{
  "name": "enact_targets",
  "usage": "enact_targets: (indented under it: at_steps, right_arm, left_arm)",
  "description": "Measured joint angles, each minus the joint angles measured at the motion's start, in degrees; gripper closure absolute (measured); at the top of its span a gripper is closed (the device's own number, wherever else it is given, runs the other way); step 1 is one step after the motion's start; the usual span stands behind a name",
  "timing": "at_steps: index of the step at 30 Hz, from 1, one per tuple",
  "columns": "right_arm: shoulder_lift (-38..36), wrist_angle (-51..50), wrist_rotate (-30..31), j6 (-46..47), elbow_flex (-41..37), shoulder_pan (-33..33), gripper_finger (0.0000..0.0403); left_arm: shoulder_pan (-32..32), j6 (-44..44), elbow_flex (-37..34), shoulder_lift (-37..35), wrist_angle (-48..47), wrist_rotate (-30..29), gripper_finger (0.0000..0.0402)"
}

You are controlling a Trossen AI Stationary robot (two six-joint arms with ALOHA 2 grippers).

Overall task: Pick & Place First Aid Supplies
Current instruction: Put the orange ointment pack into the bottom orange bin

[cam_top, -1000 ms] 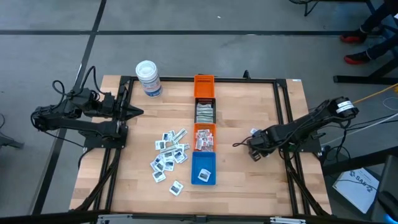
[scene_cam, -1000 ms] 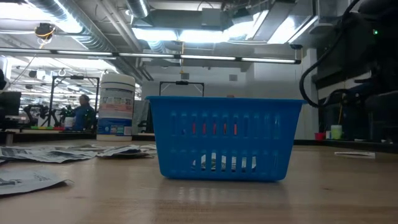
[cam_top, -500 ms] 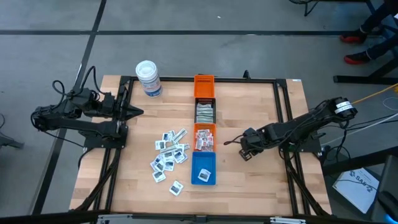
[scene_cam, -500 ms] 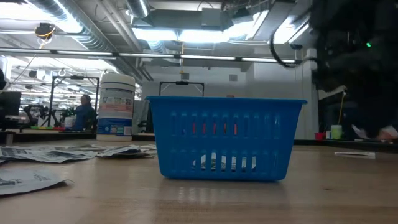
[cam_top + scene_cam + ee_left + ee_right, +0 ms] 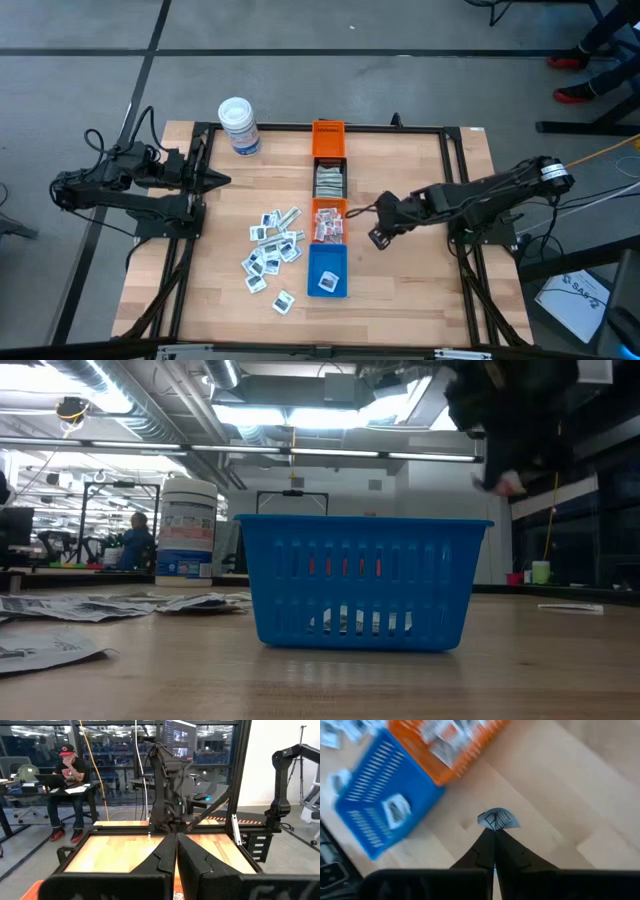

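Note:
My right gripper (image 5: 381, 227) hangs above the table just right of the nearer orange bin (image 5: 329, 220) and is shut on a small white packet with black print (image 5: 498, 819). In the low view the right gripper (image 5: 505, 470) is high above the blue bin (image 5: 365, 582). A heap of loose packets (image 5: 272, 250) lies flat on the wood left of the bins. More packets lie in the nearer orange bin and the blue bin (image 5: 327, 268). My left gripper (image 5: 218, 180) waits shut at the table's left edge, above the wood. My right gripper pinches the white packet's edge (image 5: 495, 825) between its two fingertips, coming from above and slanting toward the table's left. The packet is lifted clear of the table and sticks out beyond the fingertips.
Four bins stand in a column down the table's middle: orange (image 5: 328, 135), black with pale strips (image 5: 330, 181), orange, blue. A white tub with a blue label (image 5: 240, 125) stands at the far left. A dark frame (image 5: 455, 180) runs along the table's edges. Bare wood lies right of the bins.
My right gripper has swung toward the table's left edge, from the right part of the table to beside the nearer orange bin, and has risen, carrying the white packet with it. It has shut on the packet in that time.

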Motion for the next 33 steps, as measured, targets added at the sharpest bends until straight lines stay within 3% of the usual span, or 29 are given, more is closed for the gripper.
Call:
enact_targets:
  at_steps: [18,33]
  right_arm:
    - [0.2,-0.17,2.24,-7.98,8.56,-3.21,0.0391]
    - [8.53,-0.1,1.7,-21.66,17.92,-5.89,0.0391]
  left_arm:
    - [0.0,-0.02,0.0,0.0,0.0,0.0,0.0391]
    - [0.0,-0.02,0.0,0.0,0.0,-0.02,0.0393]
